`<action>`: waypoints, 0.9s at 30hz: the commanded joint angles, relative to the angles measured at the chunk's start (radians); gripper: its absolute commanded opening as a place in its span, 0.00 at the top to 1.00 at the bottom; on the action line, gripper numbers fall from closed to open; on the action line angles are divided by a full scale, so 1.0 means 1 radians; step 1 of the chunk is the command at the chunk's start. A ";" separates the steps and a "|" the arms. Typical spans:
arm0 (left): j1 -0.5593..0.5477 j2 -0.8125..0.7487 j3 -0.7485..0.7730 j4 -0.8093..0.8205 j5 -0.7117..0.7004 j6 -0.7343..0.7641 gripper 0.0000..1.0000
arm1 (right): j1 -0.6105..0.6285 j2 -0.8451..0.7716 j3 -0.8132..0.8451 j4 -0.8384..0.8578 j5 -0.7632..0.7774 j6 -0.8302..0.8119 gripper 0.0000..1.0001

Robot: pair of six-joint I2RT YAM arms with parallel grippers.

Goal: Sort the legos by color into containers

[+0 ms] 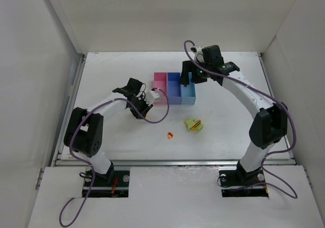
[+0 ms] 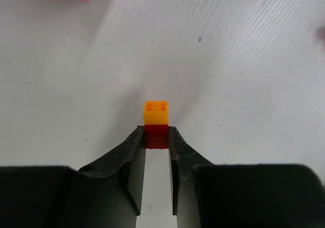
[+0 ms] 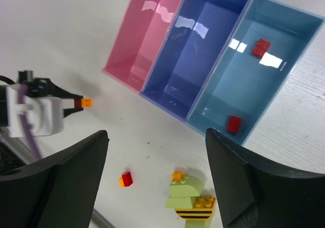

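- Left pincer (image 2: 156, 136): nearly closed, pinching a two-brick clump (image 2: 156, 124). The tips hold the red brick; the orange brick sticks out just past them. It is held above the bench (image 1: 228, 131), with the corner of the pink bin (image 3: 147, 40) ahead and off to the left.
- Right pincer (image 3: 157, 132): spread wide, nothing in it. It hangs over the bins, with the light blue bin (image 3: 274, 30) ahead-right of its tips.
- Done so far: two red bricks (image 3: 261, 46) lie in the light blue bin, one at the far end and one at the end nearest the pincer. The pink bin and the medium blue bin (image 3: 198, 50) look bare.
- Left on the bench, both below the right pincer on its near side:
  - small red-and-orange pair (image 3: 126, 179), between the two fingers
  - lime-green clump (image 3: 190, 200) with orange studs and a striped piece, just to the right of that pair
- Judgement: early, roughly a third at best. Only red has a bin; orange and lime have none yet.
- The held clump mixes two colours, so it likely needs splitting before it drops, probably with the right pincer pulling the exposed orange brick. Same for the two clumps on the bench.
- Risk: the exposed brick offers little to grip, so it could slip or pop off during the split.
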 commanded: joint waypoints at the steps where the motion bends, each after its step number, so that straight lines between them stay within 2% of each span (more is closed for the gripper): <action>1: -0.002 -0.173 0.108 -0.036 0.079 -0.036 1.00 | -0.004 -0.063 -0.004 0.025 -0.107 -0.007 0.18; 4: -0.002 -0.203 0.177 -0.058 0.116 -0.086 1.00 | -0.004 -0.052 -0.004 0.088 -0.285 0.039 0.18; 7: -0.002 -0.190 0.272 -0.106 0.160 -0.097 1.00 | -0.004 -0.032 -0.004 0.191 -0.411 0.117 0.27; 9: -0.002 -0.178 0.315 -0.118 0.185 -0.106 1.00 | 0.007 -0.019 -0.004 0.229 -0.434 0.146 0.30; 17: -0.033 -0.157 0.378 -0.128 0.190 -0.133 1.00 | 0.042 0.024 0.025 0.337 -0.519 0.229 0.30; 19: -0.033 -0.148 0.404 -0.128 0.190 -0.143 1.00 | 0.051 0.056 0.041 0.351 -0.558 0.257 0.34; 22: -0.033 -0.137 0.433 -0.128 0.190 -0.152 1.00 | 0.064 0.095 0.069 0.360 -0.605 0.266 0.34; 27: -0.033 -0.128 0.455 -0.128 0.180 -0.152 1.00 | 0.097 0.126 0.078 0.360 -0.595 0.266 0.30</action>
